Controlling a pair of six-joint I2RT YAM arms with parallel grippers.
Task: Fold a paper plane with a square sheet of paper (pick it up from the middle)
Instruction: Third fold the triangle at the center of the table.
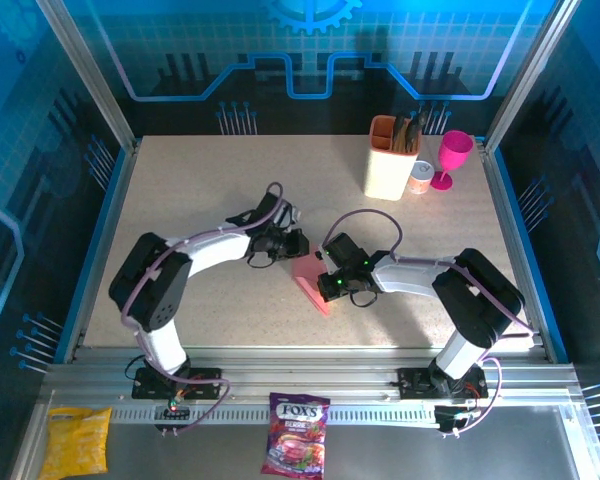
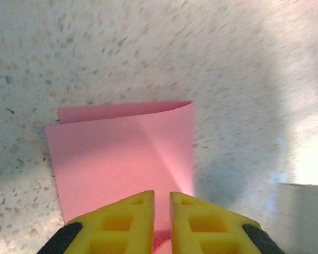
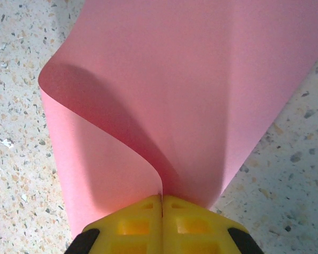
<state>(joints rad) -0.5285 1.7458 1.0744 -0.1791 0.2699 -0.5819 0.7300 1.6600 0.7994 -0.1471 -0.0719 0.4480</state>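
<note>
A: Location of the paper plane?

B: Middle of the worktop, between the two arms. At present just a salmon-pink sheet, partly doubled over, with a loose raised curl along one flap rather than a flat fold.

A: And the claws?

B: Right claw pressed fully closed on the sheet's edge, right at the base of that curl. Left claw parted by a narrow slit, poised above the opposite edge, with no plain pinch on the paper there.

A: Likely trouble from here?

B: Most probably a crooked crease. With only one firm pinch, could pivot or slide across the smooth speckled surface once pulled. Could also spring back open, being rounded and not yet pressed down. Might crumple or tear at the pinch if tugged hard. And with so slim a gap on the left, might shove the thin edge along instead of catching it.
</note>
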